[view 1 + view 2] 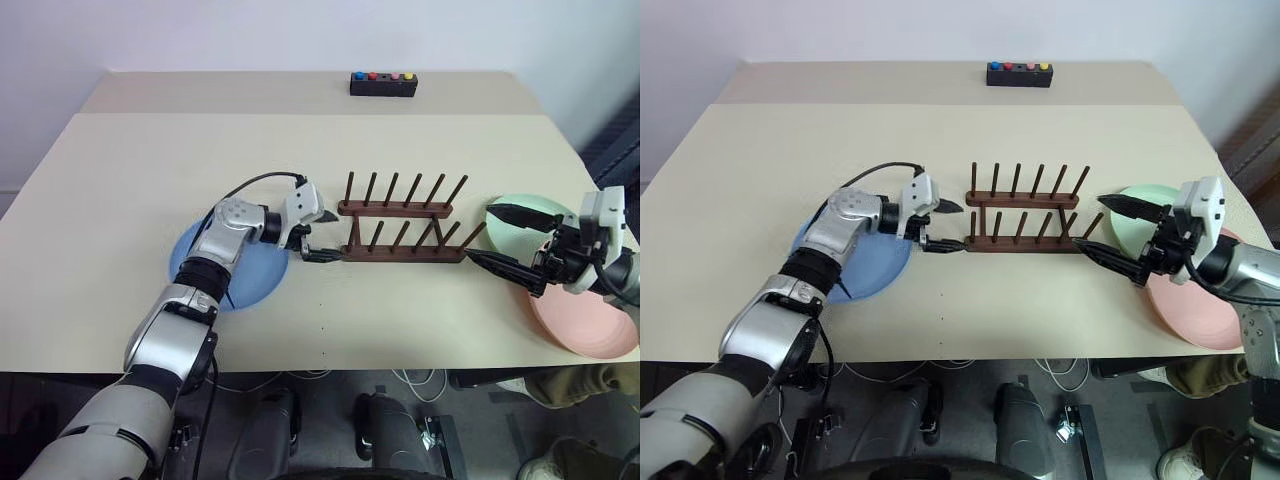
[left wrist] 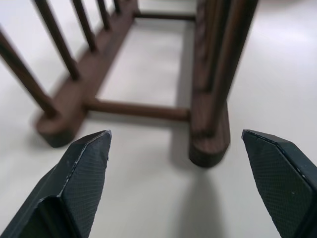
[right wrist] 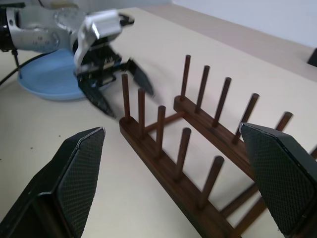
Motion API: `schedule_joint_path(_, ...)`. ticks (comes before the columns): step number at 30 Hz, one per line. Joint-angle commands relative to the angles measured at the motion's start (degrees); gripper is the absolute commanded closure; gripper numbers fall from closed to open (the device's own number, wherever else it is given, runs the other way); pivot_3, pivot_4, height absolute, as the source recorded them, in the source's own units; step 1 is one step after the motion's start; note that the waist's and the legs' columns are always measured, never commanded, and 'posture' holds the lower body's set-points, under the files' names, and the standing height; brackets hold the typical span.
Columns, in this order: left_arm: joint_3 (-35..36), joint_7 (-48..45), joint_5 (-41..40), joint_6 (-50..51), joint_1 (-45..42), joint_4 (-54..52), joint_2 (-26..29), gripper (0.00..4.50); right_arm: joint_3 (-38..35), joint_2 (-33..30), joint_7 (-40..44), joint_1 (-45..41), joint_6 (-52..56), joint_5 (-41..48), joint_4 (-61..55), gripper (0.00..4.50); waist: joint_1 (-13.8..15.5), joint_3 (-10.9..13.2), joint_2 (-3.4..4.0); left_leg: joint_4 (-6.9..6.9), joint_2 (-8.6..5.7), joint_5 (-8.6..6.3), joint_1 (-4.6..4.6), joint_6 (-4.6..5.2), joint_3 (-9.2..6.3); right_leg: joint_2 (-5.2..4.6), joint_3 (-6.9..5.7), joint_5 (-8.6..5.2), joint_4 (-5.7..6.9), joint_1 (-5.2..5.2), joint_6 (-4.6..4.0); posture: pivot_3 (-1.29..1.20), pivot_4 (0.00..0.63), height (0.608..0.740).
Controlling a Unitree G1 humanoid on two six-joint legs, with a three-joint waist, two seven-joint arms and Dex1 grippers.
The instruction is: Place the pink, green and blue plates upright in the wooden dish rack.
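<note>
left hand (image 1: 320, 233) released, black fingers spread wide, tips just off the left end of the small dark brown wooden peg rack (image 1: 403, 230), nothing held. light blue round plate (image 1: 255, 275) lies flat on the beige bench (image 1: 120, 200) under that forearm. right hand (image 1: 505, 238) also spread, empty, at the rack's right end. pale mint green plate (image 1: 540, 212) and salmon pink plate (image 1: 590, 325) flat by it, pink nearer the bench edge. rack empty. black box w/ coloured buttons (image 1: 383, 84) at far edge.

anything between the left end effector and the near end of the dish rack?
No. In the left wrist view, bare table separates the open left end effector from the wooden dish rack; the left eye view agrees.
</note>
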Motion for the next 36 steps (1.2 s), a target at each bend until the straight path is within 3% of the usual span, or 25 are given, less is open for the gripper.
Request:
schedule_joint_path(1,4.98,-0.91,-6.82,9.19,-1.13,-11.85,1.78,0.26,1.19,1.57,-1.26,-2.50,0.83,1.07,-1.08,0.00,-0.03,0.00,0.00,0.00,0.00,0.00,0.00,0.00,0.00,0.00,0.00,0.00,0.01,0.00,0.00,0.00,0.150,0.735)
schedule_joint_path(3,7.50,-0.15,-10.09,14.89,-1.62,-16.56,2.79,0.78,2.19,3.02,-3.00,-4.49,2.29,1.52,-0.14,0.00,-0.22,0.00,0.00,0.01,0.00,0.00,0.00,0.00,0.00,0.00,0.01,0.00,0.01,0.00,0.00,0.00,0.150,0.735)
schedule_joint_path(6,10.02,0.26,-14.91,22.71,-1.04,-23.59,4.19,2.30,3.02,3.63,-2.23,-5.76,3.97,2.50,0.30,0.87,-0.11,-0.01,0.03,0.01,0.01,0.00,0.02,-0.01,-0.01,0.01,0.01,0.00,0.04,0.00,0.00,0.00,0.150,0.735)
schedule_joint_path(10,11.29,-2.15,-23.33,33.51,2.94,-34.90,6.61,4.26,4.42,2.94,-0.62,-5.55,4.31,1.49,0.50,2.82,-0.13,-0.01,0.03,0.01,0.00,0.00,0.01,0.00,-0.01,0.02,0.01,-0.01,0.01,0.03,0.01,0.00,0.150,0.735)
schedule_joint_path(11,11.00,-3.67,-25.90,36.29,4.78,-38.25,7.68,4.50,4.74,2.78,-0.48,-5.52,3.79,0.70,0.88,3.31,-0.06,-0.01,0.03,0.01,0.00,0.00,0.02,0.00,-0.01,0.02,0.02,-0.01,0.01,0.04,0.02,0.00,0.150,0.735)
schedule_joint_path(13,9.24,-4.34,-28.62,41.18,7.48,-42.78,8.71,4.50,5.20,2.92,-0.94,-6.11,3.77,-0.15,2.02,4.30,-0.13,-0.01,0.03,0.01,0.00,0.00,0.03,-0.01,-0.01,0.02,0.02,-0.01,0.02,0.05,0.01,0.00,0.150,0.735)
schedule_joint_path(14,8.05,-4.01,-28.67,42.30,8.39,-44.04,8.78,4.50,6.09,2.69,-0.90,-6.03,3.27,-1.49,2.29,4.42,-0.07,-0.01,0.03,0.01,0.00,0.01,0.05,-0.01,-0.01,0.02,0.03,-0.02,0.02,0.07,0.01,0.00,0.150,0.735)
schedule_joint_path(20,-3.47,1.64,-18.13,34.17,13.59,-45.65,5.74,4.50,13.13,0.14,-0.25,-2.55,-4.82,-14.38,4.96,4.42,0.04,-0.02,0.03,0.04,-0.05,0.00,0.07,0.00,-0.03,0.02,0.03,-0.03,-0.02,0.14,0.00,0.00,0.150,0.735)
schedule_joint_path(24,-7.78,6.22,-13.04,30.94,15.06,-42.28,2.76,4.50,13.70,0.05,-0.27,-2.49,-8.06,-17.04,6.62,4.42,-0.10,-0.02,0.04,0.04,-0.05,0.00,0.07,0.00,-0.03,0.02,0.03,-0.03,-0.01,0.12,0.00,0.00,0.150,0.735)
schedule_joint_path(28,-13.49,14.45,-2.04,23.88,14.53,-35.12,0.28,4.50,15.91,-0.65,-1.82,-3.13,-13.44,-23.40,9.39,4.42,-0.03,-0.04,0.07,0.04,-0.03,0.00,0.09,0.00,-0.02,0.03,0.03,-0.03,0.00,0.11,0.00,0.00,0.150,0.735)
schedule_joint_path(36,-16.54,19.16,6.02,17.24,12.16,-26.38,-4.08,4.50,18.36,-0.35,-3.57,-5.81,-17.99,-28.89,14.71,4.42,0.14,-0.04,0.06,0.04,-0.05,0.00,0.07,0.00,-0.02,0.01,0.03,-0.03,-0.02,0.11,0.01,0.00,0.150,0.735)
